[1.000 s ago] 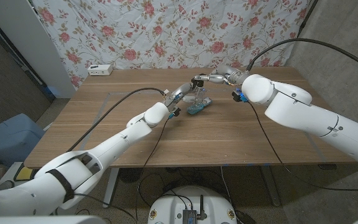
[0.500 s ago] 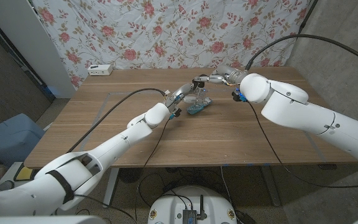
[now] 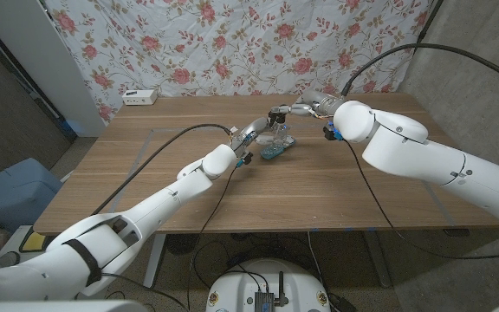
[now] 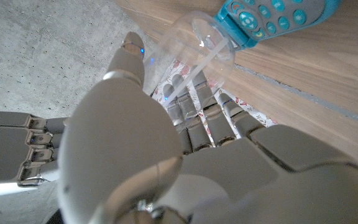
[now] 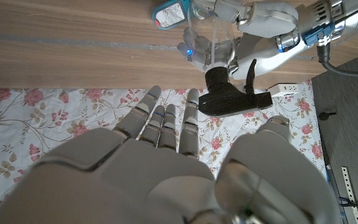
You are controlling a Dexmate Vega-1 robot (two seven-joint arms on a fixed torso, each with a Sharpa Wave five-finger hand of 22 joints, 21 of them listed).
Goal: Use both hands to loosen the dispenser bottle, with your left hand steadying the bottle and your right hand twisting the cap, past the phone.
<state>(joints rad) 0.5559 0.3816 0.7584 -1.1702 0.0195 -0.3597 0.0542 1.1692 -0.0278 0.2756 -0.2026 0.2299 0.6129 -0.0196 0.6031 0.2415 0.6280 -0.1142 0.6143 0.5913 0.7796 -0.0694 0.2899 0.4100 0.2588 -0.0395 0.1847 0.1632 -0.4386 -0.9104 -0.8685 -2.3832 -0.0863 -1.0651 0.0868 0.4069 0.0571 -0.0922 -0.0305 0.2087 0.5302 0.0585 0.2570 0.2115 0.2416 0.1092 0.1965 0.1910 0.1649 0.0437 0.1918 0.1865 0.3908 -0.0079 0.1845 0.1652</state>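
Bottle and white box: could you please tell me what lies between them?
Beside the bottle is the left hand gripping it; from there to the white box is bare table, as the head view shows.

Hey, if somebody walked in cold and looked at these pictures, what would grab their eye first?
Probably the two white arms meeting at the far middle of the wooden table, where the left robot hand grips a clear dispenser bottle with a black pump cap. The right robot hand reaches toward that cap with fingers spread. A teal phone lies beside the bottle, against a rose-print curtain.
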